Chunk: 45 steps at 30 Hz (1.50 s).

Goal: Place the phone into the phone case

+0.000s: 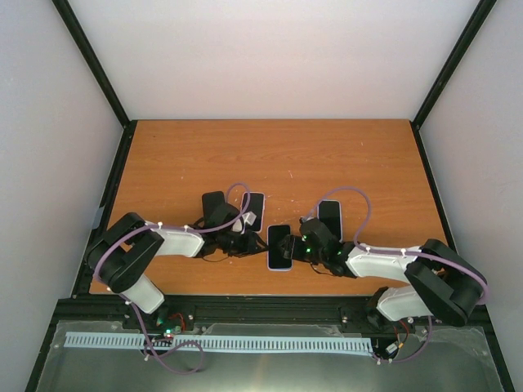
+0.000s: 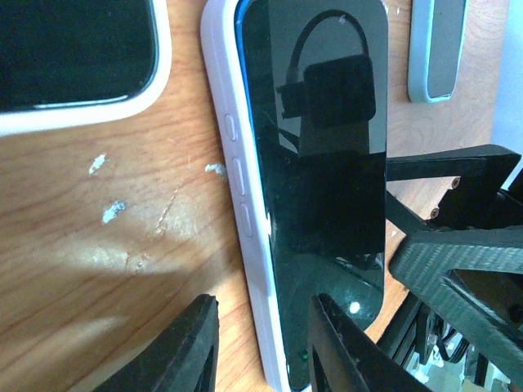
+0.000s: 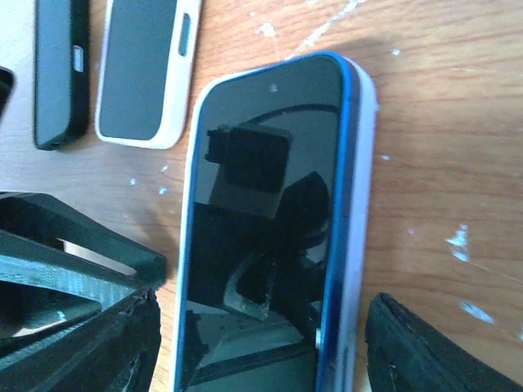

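Note:
The phone [image 1: 279, 245], dark-screened with a blue rim, lies face up inside the white phone case [image 2: 245, 212] at the table's front middle. Its blue side [image 3: 343, 204] shows above the case wall along one long edge. My left gripper [image 2: 261, 351] is at the phone's left long side, jaws a little apart. One finger [image 2: 176, 351] is over the table, the other finger [image 2: 343, 351] is over the screen, and the case's edge lies between them. My right gripper [image 3: 270, 351] is open on the right, one finger on each side of the phone with a gap both sides.
Another white-cased phone [image 1: 254, 210] lies just behind the left gripper [image 1: 245, 237], and a further phone [image 1: 330, 216] lies behind the right gripper [image 1: 296, 245]. A black case [image 3: 59, 73] and a white one [image 3: 147, 69] show beyond the phone.

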### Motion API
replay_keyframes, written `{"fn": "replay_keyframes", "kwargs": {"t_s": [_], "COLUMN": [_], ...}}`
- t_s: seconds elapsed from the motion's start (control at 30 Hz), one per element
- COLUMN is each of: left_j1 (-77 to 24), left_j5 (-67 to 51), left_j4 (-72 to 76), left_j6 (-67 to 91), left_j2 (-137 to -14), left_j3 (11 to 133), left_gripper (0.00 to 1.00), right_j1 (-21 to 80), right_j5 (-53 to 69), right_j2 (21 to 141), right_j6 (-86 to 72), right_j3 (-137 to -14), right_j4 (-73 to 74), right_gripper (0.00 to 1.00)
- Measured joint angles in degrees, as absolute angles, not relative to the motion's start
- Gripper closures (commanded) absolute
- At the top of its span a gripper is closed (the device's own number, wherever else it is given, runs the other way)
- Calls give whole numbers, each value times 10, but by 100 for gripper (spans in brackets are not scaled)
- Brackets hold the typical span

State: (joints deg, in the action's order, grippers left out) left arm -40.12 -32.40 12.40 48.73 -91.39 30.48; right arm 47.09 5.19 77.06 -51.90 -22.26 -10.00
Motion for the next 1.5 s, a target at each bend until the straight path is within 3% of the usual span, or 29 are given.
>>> {"fn": "replay_keyframes", "kwargs": {"t_s": [0.53, 0.87, 1.17, 1.5], "left_j1": [-397, -393, -393, -393], "left_j5": [-349, -350, -344, -332], "left_j4": [171, 163, 160, 146], "left_j6": [499, 502, 500, 497], "left_j2": [-931, -923, -914, -902], "left_j3": [290, 286, 280, 278], "left_gripper": [70, 64, 64, 63], "right_j1": [432, 427, 428, 429], "right_j5": [176, 211, 254, 263], "right_j2": [790, 792, 854, 877], "right_j6": [-608, -663, -689, -690], "right_j3": [-169, -155, -144, -141], "right_j4": [-280, -397, -469, -470], "right_gripper": [29, 30, 47, 96]}}
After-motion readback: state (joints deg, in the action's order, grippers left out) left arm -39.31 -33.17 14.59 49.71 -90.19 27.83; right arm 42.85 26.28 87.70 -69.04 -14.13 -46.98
